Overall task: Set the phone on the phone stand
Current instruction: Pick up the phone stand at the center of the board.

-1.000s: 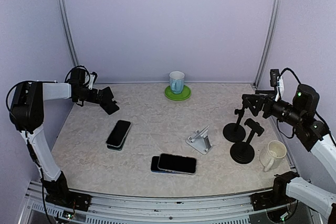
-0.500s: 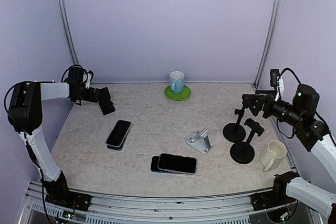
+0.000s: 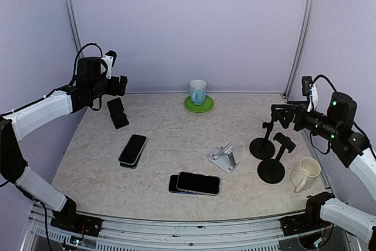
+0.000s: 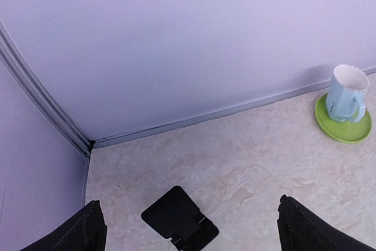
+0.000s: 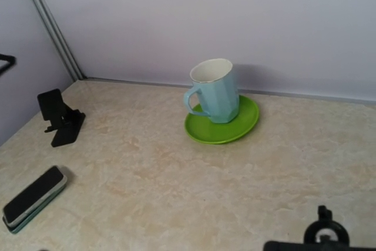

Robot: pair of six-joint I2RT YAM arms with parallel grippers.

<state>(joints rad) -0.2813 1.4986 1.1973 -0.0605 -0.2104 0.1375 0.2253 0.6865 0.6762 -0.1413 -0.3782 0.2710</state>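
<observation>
Phone (image 3: 133, 147), a dark slab, lies atop a second phone (image 3: 126, 165); left gripper (image 3: 121, 81) and right gripper (image 3: 275, 116) gape.

Blue mug (image 3: 198, 91) on green saucer (image 3: 189, 107); cream mug (image 3: 308, 173) at right.

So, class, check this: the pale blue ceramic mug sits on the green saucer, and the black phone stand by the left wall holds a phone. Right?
One slip: the black phone stand is empty, as the right wrist view shows. The pale blue ceramic mug does sit on the green saucer.
</observation>
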